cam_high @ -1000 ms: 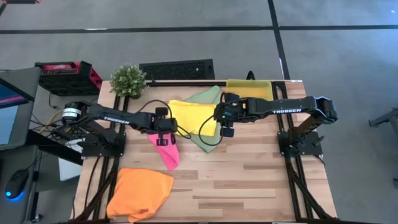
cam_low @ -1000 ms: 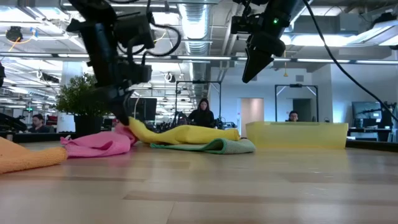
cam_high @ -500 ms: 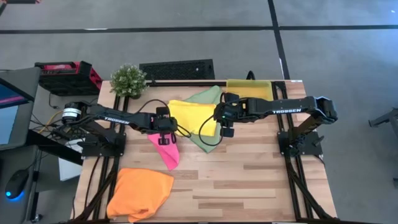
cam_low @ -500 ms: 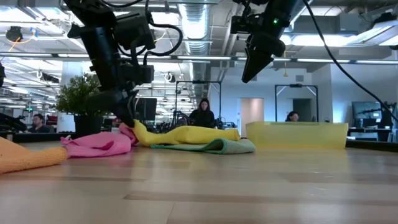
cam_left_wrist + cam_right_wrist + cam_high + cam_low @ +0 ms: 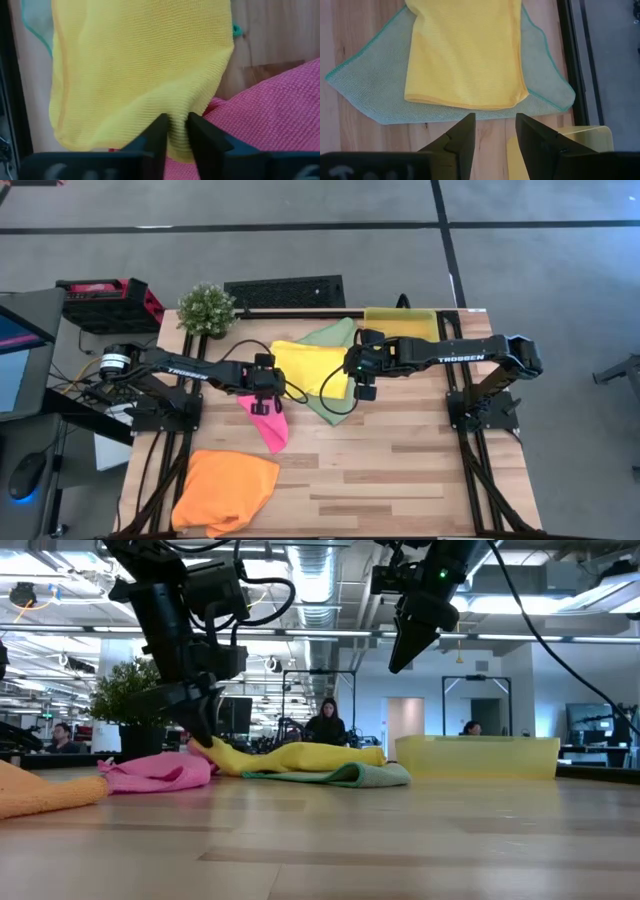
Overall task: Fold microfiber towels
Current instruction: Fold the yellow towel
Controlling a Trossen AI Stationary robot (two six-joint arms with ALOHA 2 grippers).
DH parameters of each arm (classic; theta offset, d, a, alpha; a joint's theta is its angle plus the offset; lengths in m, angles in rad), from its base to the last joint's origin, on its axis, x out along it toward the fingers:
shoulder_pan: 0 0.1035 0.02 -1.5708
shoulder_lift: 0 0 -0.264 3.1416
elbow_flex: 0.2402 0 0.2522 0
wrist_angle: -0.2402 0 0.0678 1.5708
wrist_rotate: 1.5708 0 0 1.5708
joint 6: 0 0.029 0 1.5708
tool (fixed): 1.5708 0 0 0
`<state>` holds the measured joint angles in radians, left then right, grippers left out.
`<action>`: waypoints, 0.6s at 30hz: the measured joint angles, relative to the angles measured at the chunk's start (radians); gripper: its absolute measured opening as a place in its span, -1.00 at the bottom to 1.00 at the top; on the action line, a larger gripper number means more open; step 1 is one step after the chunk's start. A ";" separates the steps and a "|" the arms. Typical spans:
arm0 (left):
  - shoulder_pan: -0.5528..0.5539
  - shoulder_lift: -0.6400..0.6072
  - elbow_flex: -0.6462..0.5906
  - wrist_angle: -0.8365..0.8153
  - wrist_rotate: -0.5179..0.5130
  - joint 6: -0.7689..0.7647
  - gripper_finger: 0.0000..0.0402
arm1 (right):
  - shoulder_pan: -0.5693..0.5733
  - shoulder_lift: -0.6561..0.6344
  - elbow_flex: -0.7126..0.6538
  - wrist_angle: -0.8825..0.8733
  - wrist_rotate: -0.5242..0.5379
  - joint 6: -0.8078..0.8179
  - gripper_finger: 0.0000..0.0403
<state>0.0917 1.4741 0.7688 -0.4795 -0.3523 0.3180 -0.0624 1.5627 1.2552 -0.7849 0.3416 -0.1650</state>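
**Left pincer clamped on yellow towel; right pincer open and raised**

The left pincer (image 5: 265, 385) is low at the counter (image 5: 400, 470), at the near-left corner of the yellow towel (image 5: 308, 368). In the left wrist view its fingers (image 5: 159, 131) are pinched together on a bunched fold of the yellow cloth. In the low view the corner is drawn up slightly off the surface at the pincer (image 5: 200, 730).

The yellow towel lies toward the back of the counter, around its middle, spread over the pale green towel (image 5: 335, 335). Green cloth shows beyond it at the back and along its right and near sides. The right wrist view confirms the yellow towel (image 5: 465, 55) resting flat on the green towel (image 5: 375, 85).

The pink towel (image 5: 266, 420) lies crumpled just beside the left pincer on the near side, touching the yellow towel's gripped corner in the left wrist view (image 5: 270, 115). The orange towel (image 5: 225, 488) sits bunched at the near-left corner of the counter, well apart from the others.

The right pincer (image 5: 362, 385) hangs above the right edge of the yellow and green towels, clear of the cloth in the low view (image 5: 400, 655). Its fingers (image 5: 462, 137) are spread and hold nothing.

A translucent yellow tray (image 5: 400, 322) stands at the back right. A potted plant (image 5: 206, 307) stands at the back-left corner.
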 joint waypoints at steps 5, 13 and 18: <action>0.000 0.000 0.024 0.000 0.000 0.012 -0.96 | 0.000 0.000 0.000 0.000 0.000 0.000 -0.19; 0.000 0.000 0.104 0.001 0.001 0.127 -0.99 | 0.000 0.000 0.000 -0.001 0.000 0.000 -0.19; 0.000 0.000 0.119 0.001 0.016 0.165 -1.00 | -0.004 0.000 0.000 -0.010 0.000 0.000 -0.19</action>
<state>0.0917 1.4741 0.8881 -0.4787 -0.3367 0.4831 -0.0667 1.5627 1.2552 -0.7951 0.3416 -0.1655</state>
